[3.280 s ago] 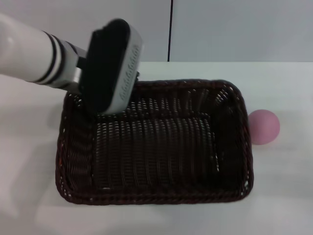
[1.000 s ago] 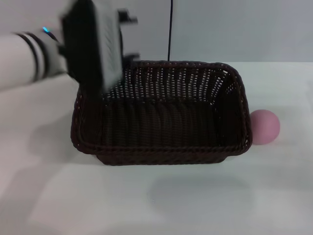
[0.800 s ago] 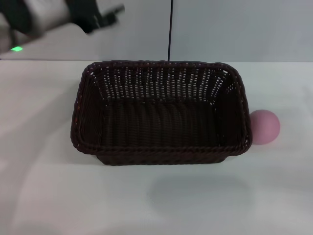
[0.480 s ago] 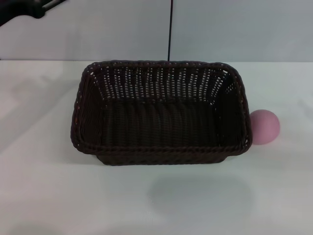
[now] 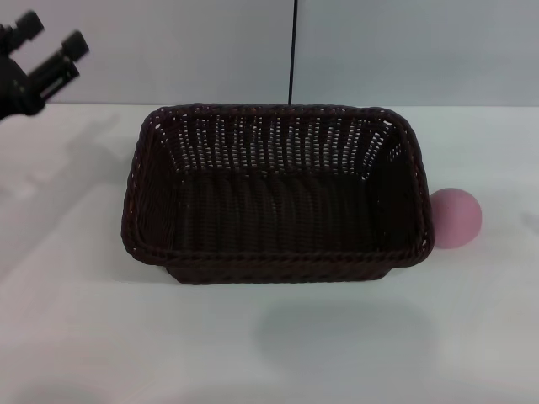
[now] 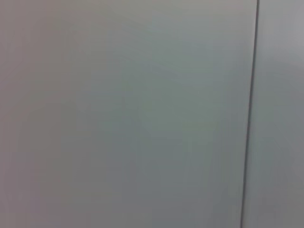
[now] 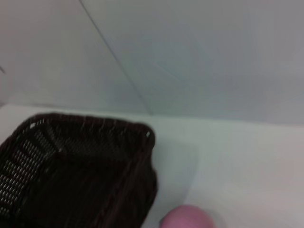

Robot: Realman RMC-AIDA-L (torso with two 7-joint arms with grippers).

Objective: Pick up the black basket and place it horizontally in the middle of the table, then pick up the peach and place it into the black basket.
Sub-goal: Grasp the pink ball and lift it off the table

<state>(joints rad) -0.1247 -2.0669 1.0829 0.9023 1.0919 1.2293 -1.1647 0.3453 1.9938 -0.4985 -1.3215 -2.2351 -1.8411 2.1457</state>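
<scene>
The black basket (image 5: 278,198) stands upright and empty on the white table (image 5: 269,345), long side across, about the middle. The pink peach (image 5: 456,218) lies on the table just off the basket's right end, close to its rim. My left gripper (image 5: 49,34) is up at the far left, well clear of the basket, its two dark fingers apart and empty. The right wrist view shows the basket's corner (image 7: 71,175) and the top of the peach (image 7: 187,218) beside it. The right gripper itself is out of view.
A grey wall with a dark vertical seam (image 5: 294,50) runs behind the table. The left wrist view shows only this wall (image 6: 142,114). White tabletop lies in front of and to both sides of the basket.
My left gripper has let go of the basket's left end and pulled up and away to the far left. The basket has been set level on the table. The peach has not moved.
</scene>
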